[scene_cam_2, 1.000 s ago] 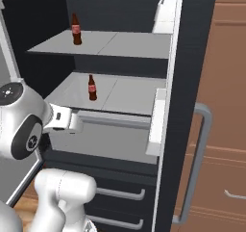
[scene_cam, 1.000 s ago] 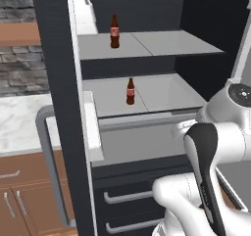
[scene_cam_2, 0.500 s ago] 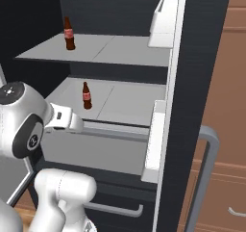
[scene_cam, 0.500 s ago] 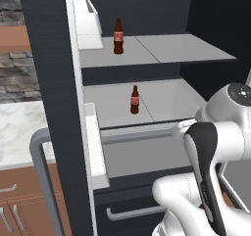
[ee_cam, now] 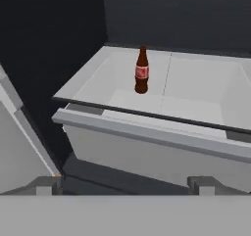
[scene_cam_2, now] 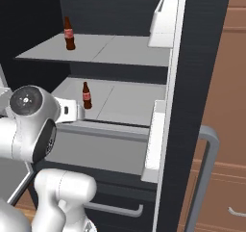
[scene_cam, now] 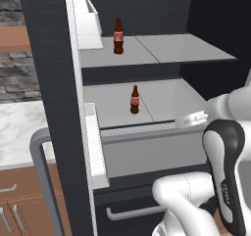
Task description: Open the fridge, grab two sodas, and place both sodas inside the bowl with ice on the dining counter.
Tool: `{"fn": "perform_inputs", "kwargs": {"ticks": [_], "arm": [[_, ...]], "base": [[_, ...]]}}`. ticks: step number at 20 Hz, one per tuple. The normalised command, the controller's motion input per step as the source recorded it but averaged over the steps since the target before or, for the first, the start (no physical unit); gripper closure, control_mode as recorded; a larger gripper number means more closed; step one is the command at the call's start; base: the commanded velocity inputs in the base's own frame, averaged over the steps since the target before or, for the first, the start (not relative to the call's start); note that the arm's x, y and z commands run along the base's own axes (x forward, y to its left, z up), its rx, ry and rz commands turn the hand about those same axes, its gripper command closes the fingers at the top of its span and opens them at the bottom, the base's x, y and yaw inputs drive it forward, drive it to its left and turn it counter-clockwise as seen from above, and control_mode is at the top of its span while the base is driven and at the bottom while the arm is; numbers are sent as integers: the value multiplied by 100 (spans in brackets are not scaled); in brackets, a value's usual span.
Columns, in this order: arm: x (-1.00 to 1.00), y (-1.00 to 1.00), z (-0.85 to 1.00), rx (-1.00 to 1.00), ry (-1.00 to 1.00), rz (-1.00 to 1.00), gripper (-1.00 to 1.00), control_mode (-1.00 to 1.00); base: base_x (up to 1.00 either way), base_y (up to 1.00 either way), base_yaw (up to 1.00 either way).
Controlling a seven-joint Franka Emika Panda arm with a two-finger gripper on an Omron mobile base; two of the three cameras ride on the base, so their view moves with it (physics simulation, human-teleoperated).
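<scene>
The fridge (scene_cam: 54,83) stands open. One soda (ee_cam: 141,69) stands upright on the lower shelf (ee_cam: 196,90), another soda (scene_cam: 118,35) on the shelf above. The robot's fingers (ee_cam: 125,183) are spread wide, empty, facing the lower bottle. Glass looks rigid, smooth, likely slippery; gripping its labelled body seems safest.

fridge (scene_cam: 54,83) doors open, lower soda (ee_cam: 141,70) upright alone, bare shelf around it, grey front lip (ee_cam: 147,132) between

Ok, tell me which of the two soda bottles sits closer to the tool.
The dark brown glass soda bottle with a red label on the lower grey shelf, directly ahead of the open tool; the other bottle stands one shelf higher.
</scene>
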Motion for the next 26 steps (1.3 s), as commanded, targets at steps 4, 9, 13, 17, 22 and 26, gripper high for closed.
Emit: {"fn": "perform_inputs", "kwargs": {"ticks": [4,9,13,17,22,26], "arm": [[17,44,-7,0,-32,3,-100,-100],[22,23,-31,2,-20,0,-100,-100],[28,0,-35,2,-10,0,-100,-100],[31,0,-48,0,-8,0,-100,-100],[38,0,-50,0,-7,1,-100,-100],[41,-2,-44,1,-8,7,-100,-100]], "base": [[0,0,0],[0,0,0],[0,0,0],[0,0,0],[0,0,0],[0,0,0]]}}
